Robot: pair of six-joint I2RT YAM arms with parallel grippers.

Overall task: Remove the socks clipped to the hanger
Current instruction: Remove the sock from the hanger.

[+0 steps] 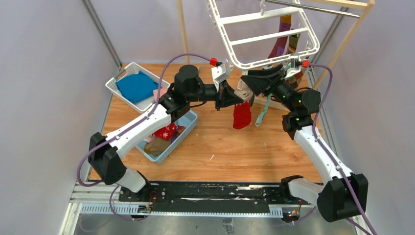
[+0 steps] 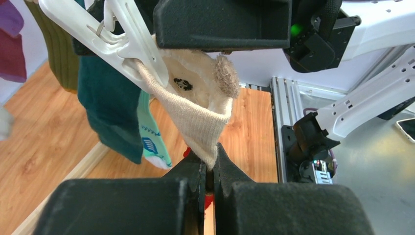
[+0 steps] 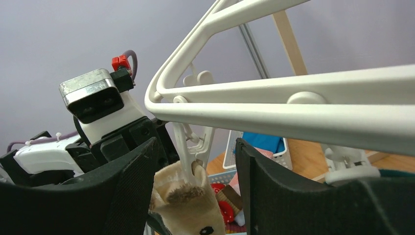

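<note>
The left jaws are clenched on the cream knitted sock, which stretches up from them to a white plastic clip. The right jaws stand released on either side of that clip, under the white plastic frame hanger. Pulling before they pinch it open could stretch the knit or yank the frame.

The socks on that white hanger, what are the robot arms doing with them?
They are unclipping socks. The left gripper pinches a cream sock below the clip that holds it on the hanger. The right gripper is open around that clip, not squeezing it yet. Other socks hang nearby, and some lie in the blue bin.
</note>
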